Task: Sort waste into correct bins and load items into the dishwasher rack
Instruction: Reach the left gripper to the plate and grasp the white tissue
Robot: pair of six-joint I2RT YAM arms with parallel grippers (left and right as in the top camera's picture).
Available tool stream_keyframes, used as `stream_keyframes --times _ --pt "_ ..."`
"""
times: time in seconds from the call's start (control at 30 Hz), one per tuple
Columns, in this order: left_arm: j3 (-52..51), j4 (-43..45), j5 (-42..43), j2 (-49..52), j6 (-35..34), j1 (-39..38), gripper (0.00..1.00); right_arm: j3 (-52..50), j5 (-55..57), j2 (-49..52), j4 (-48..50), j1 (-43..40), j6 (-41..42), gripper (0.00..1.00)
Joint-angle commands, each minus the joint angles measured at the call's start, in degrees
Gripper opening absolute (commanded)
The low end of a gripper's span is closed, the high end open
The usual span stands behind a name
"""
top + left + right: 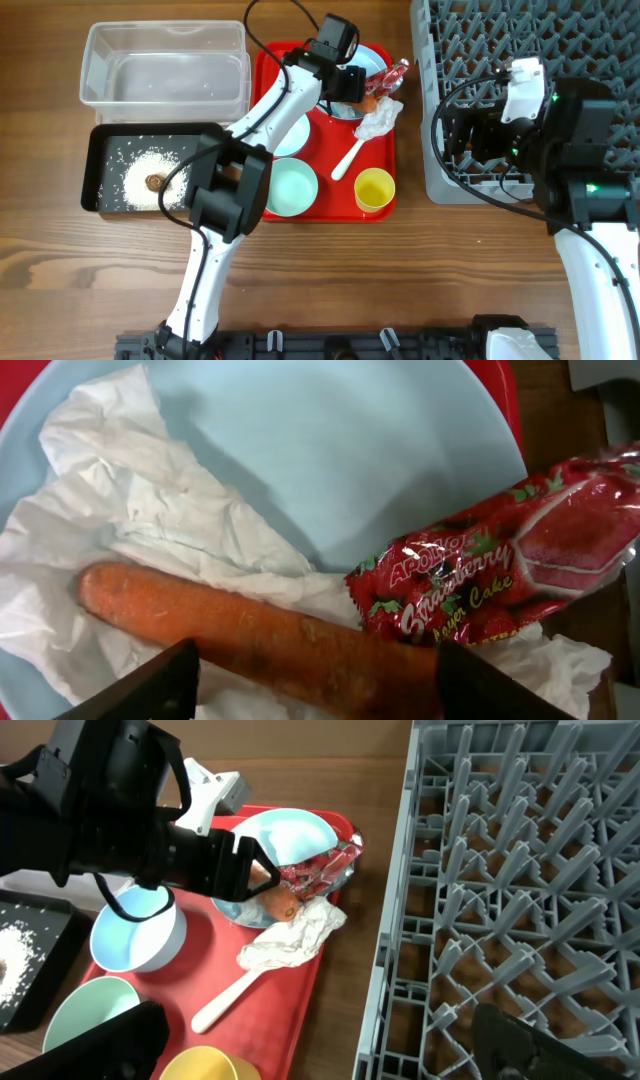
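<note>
My left hand [315, 665] is spread, a finger either side of the orange carrot piece [250, 632], which lies on the crumpled white napkin [150, 510] in the pale blue round plate [350, 450]. My right hand [315, 1045] hangs released and empty at the large grey plastic lattice rack's [520, 870] left edge.

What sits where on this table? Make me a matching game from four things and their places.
Things:
1. carrot piece
2. rice grains
3. yellow cup
4. mint-green bowl

Places:
A. in the black tray
B. on the red tray, at the corner nearest the dishwasher rack
C. on the red tray, at the corner nearest the black tray
D. on the napkin in the blue plate

Pairs: 1-D, 2-A, 3-B, 4-C
</note>
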Motion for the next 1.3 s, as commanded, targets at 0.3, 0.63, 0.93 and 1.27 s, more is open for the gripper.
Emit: stream_keyframes --times 0.3,0.63,0.93,1.27 --pt "-0.4 -5.6 5.6 3.0 -0.1 -1.2 0.85 1.4 0.6 0.4 0.0 0.2 -0.1 1.0" --pt "-0.4 -5.2 5.6 1.0 -0.1 -1.1 0.33 1.4 0.5 0.4 0.0 0.2 -0.1 1.0" --pt "-0.4 -5.0 5.2 -6.7 -0.1 -0.7 0.35 1.4 0.6 0.4 0.0 0.2 -0.1 1.0" --pt "-0.4 -5.0 4.8 -9.2 0.1 -0.5 0.43 1.4 0.5 0.4 0.0 0.2 -0.1 1.0"
